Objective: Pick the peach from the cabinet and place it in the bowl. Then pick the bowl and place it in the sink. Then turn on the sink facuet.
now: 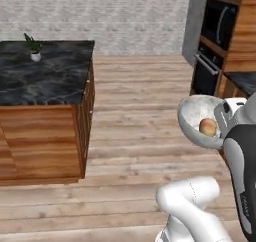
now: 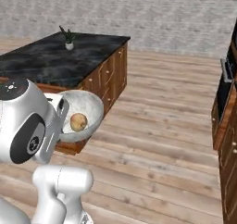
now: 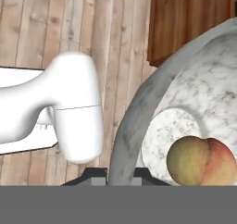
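Bowl (image 3: 185, 102): marbled stone look, whitish-grey, smooth, semi-matt. Peach (image 3: 201, 160): soft matt skin, orange-tan with a reddish blush. Floor (image 1: 140, 101): pale wood planks, visible grain, matt. Island (image 2: 99, 79): warm brown wood sides, dark veined marble top with slight sheen. Back wall (image 2: 152, 10): rough grey brick. Oven (image 1: 212, 46): glossy black front.

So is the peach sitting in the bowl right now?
Yes, the peach lies inside the bowl, against its marbled inner wall, with the gripper shut on the bowl's rim.
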